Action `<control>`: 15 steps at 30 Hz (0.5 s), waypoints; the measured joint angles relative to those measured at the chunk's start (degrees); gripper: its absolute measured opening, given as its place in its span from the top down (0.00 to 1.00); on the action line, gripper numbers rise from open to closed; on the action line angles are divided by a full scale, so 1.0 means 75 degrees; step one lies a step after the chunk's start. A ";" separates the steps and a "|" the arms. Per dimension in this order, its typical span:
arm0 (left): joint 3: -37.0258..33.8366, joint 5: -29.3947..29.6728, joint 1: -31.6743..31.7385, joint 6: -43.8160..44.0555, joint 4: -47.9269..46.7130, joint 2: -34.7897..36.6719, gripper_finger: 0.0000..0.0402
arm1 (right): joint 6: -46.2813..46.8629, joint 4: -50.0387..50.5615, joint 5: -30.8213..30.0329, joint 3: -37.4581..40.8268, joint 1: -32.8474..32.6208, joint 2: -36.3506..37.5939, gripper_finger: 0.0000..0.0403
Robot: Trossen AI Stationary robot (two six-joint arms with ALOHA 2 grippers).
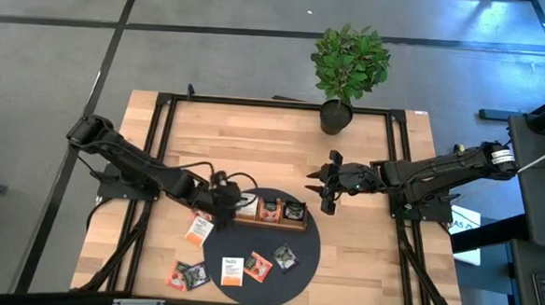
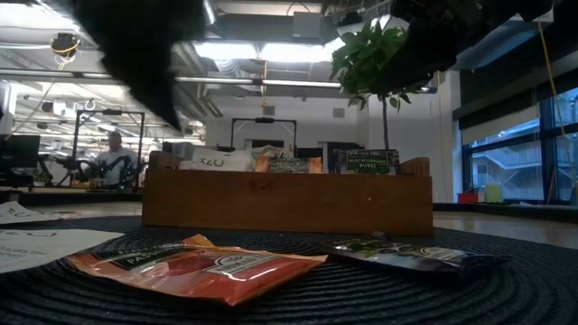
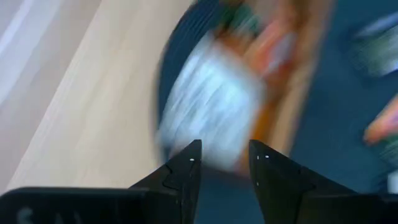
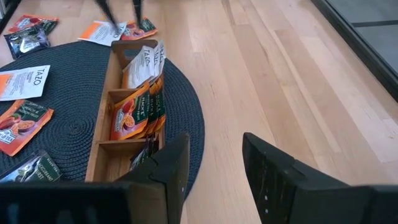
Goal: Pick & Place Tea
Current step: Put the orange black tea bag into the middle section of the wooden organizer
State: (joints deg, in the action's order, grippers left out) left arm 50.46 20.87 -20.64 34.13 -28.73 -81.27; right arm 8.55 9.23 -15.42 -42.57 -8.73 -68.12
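Where mat (image 1: 304, 266) ends — potted plant (image 1: 348, 71) behind, sachets (image 1: 187, 276) strewn left.

Even, bright overhead light; ceiling strips (image 2: 271, 51) glare in low view; left wrist view motion-blurred

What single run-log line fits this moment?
left gripper: open, over tray end | right gripper: open, empty, waiting | loose tea bags: on mat and table
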 joint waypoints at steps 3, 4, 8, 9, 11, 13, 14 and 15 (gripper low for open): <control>0.0000 0.0099 0.0006 0.1442 -0.1554 0.0034 0.68 | -0.0004 0.0000 0.0000 0.0000 0.0000 0.0000 0.63; 0.0000 0.0117 0.0006 0.1971 -0.2011 0.0034 0.68 | -0.0004 0.0000 0.0000 0.0000 -0.0001 0.0000 0.63; -0.0087 0.0101 -0.0075 0.3022 -0.3235 0.0034 0.68 | -0.0004 0.0000 0.0000 0.0000 -0.0003 0.0000 0.63; -0.0185 0.0105 -0.0118 0.3151 -0.3499 0.0034 0.68 | -0.0004 -0.0003 0.0000 0.0000 0.0000 0.0000 0.63; -0.0457 0.0098 -0.0163 0.3652 -0.3784 0.0101 0.68 | -0.0004 0.0000 0.0000 0.0000 -0.0002 0.0000 0.63; -0.0726 -0.0150 -0.0155 0.3967 -0.3528 0.0130 0.68 | -0.0015 -0.0002 0.0000 0.0000 -0.0002 0.0000 0.63; -0.0881 -0.0318 -0.0149 0.4003 -0.3323 0.0153 0.68 | -0.0040 0.0003 0.0000 0.0000 -0.0003 -0.0003 0.63; -0.1021 -0.0460 -0.0156 0.3983 -0.3159 0.0193 0.68 | -0.0105 0.0006 0.0000 0.0000 -0.0003 -0.0003 0.63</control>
State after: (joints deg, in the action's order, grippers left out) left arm 42.80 17.43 -21.81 64.00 -52.42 -79.83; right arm 7.76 9.28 -15.42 -42.57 -8.75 -68.14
